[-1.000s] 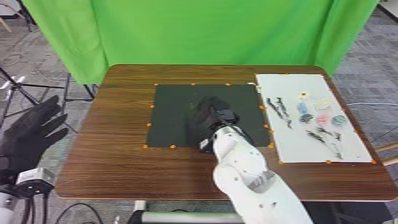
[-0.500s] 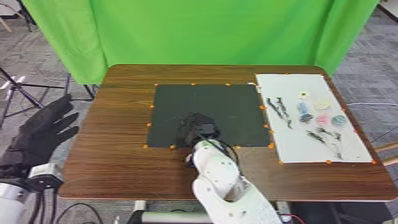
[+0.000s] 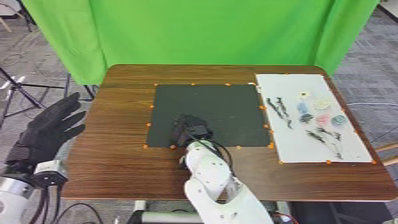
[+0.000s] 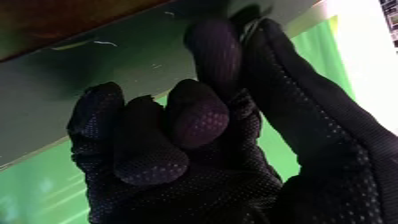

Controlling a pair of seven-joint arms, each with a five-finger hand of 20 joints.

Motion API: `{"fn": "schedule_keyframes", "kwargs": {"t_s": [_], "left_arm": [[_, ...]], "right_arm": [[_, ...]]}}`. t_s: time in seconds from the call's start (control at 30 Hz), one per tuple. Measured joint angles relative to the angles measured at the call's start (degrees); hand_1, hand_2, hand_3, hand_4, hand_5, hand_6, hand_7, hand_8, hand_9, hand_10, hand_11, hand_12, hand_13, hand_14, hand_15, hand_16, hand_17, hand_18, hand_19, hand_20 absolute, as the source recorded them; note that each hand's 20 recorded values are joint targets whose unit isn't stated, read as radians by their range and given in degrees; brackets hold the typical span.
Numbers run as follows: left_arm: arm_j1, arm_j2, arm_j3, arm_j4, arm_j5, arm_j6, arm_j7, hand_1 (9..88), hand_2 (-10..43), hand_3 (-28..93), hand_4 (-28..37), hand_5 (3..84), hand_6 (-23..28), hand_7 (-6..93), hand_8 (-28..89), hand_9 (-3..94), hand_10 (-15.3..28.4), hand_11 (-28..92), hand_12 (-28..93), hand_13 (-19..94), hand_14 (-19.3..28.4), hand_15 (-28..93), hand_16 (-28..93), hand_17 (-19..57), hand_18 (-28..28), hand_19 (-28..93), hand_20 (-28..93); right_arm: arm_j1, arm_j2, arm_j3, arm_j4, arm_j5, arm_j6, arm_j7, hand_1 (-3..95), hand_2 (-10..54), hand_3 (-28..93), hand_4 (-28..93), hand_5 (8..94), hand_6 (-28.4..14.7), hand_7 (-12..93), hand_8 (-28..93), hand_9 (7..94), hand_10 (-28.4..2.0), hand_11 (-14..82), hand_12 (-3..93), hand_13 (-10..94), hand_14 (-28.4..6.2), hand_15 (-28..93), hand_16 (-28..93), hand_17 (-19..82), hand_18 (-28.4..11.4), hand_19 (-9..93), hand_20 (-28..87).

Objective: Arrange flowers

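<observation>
head view sets the flowers well to the right of my right hand, curled narrow and holding nothing.

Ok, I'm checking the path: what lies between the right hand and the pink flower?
In the head view: black mat, orange markers, then, on the white sheet, dark twigs and coloured blooms.

Flower pieces, loose on white sheet, desk's 3 o'clock side.
Dark twigs, 10 o'clock; yellow, blue, cream, pink, teal blooms, centre to 3; dark sprigs, flat, 6.
</observation>
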Motion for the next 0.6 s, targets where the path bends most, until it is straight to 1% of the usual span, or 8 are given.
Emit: {"fn": "schedule_keyframes", "kwargs": {"t_s": [0.03, 0.07, 0.1, 0.23, 0.4, 0.5, 0.6], "left_arm": [[0.00, -0.01, 0.00, 0.00, 0.00, 0.00, 0.00, 22.8, -3.7, 69, -27.3, 22.2, 0.6, 16.9, -8, 17.8, 8.7, 8, 22, 13, 10.9, 14, 9, -12.2, 18.6, 36, 9], [0.00, -0.03, 0.00, 0.01, 0.00, 0.00, 0.01, 22.8, -3.7, 69, -27.3, 22.2, 0.6, 16.9, -8, 17.8, 8.7, 8, 22, 13, 10.8, 14, 9, -12.2, 18.7, 36, 9], [0.00, -0.05, 0.00, 0.01, 0.00, -0.01, 0.02, 22.8, -3.7, 69, -27.3, 22.2, 0.6, 17.0, -8, 17.8, 8.7, 8, 22, 13, 10.8, 13, 9, -12.2, 18.6, 36, 9], [0.00, -0.09, 0.05, 0.02, 0.01, -0.04, 0.09, 22.8, -3.6, 70, -27.4, 22.2, 0.6, 17.0, -8, 17.8, 8.7, 8, 22, 13, 10.9, 13, 9, -12.2, 18.6, 36, 9], [0.02, -0.22, 0.05, 0.02, 0.02, -0.07, 0.16, 22.9, -3.5, 70, -27.4, 22.2, 0.6, 17.0, -8, 17.8, 8.7, 8, 22, 13, 10.9, 13, 9, -12.2, 18.6, 36, 9], [0.07, -0.47, 0.04, 0.01, 0.03, -0.07, 0.24, 23.0, -3.4, 70, -27.4, 22.2, 0.6, 17.0, -8, 17.8, 8.7, 8, 23, 13, 11.0, 14, 9, -12.2, 18.6, 36, 9], [0.22, -0.87, -0.05, -0.05, 0.07, -0.07, 0.47, 23.0, -3.4, 70, -27.4, 22.2, 0.6, 17.0, -8, 17.8, 8.6, 8, 23, 13, 11.0, 14, 9, -12.2, 18.7, 36, 9]], "right_arm": [[-0.01, -0.08, 0.11, 0.04, 0.01, -0.06, -0.02, 25.6, -1.9, 82, -23, 73.9, -0.1, 55, -4, 75.4, -12.1, 65.8, 53.7, 71, -11.5, 90, 40, 29, -23.1, 85, 45], [-0.02, -0.17, 0.25, 0.07, 0.03, -0.11, -0.06, 24.5, -1.1, 82, -23, 74.1, -0.2, 55, -10, 75.3, -12.1, 65.7, 53.6, 71, -11.7, 90, 40, 28, -23.2, 85, 45], [-0.04, -0.23, 0.37, 0.08, 0.07, -0.20, -0.10, 23.9, -0.9, 82, -23, 74.1, -0.3, 55, -11, 75.2, -12.3, 65.6, 53.5, 71, -11.7, 90, 40, 28, -23.1, 85, 45], [-0.06, -0.27, 0.64, 0.04, 0.28, -0.31, -0.33, 22.8, -0.7, 81, -23, 74.0, -0.4, 55, -12, 74.9, -12.3, 65.4, 53.2, 71, -11.7, 90, 40, 28, -23.1, 84, 45], [-0.12, -0.23, 0.70, -0.26, 0.40, -0.81, -0.57, 19.7, 1.3, 79, -23, 74.3, -0.7, 53, -12, 74.3, -12.7, 64.7, 52.7, 70, -11.9, 89, 39, 28, -23.2, 84, 45], [-0.14, -0.19, 0.93, -0.55, 0.96, -1.27, -0.65, 18.3, 2.4, 78, -23, 74.2, -1.1, 51, -12, 73.9, -13.0, 64.2, 52.3, 70, -12.1, 89, 39, 27, -23.3, 84, 45], [-0.19, -0.10, 1.36, -1.14, 2.39, -2.05, -0.73, 16.9, 3.0, 78, -23, 72.1, -1.6, 50, -12, 72.9, -13.2, 63.7, 52.1, 69, -12.5, 88, 39, 26, -23.2, 83, 44]]}}
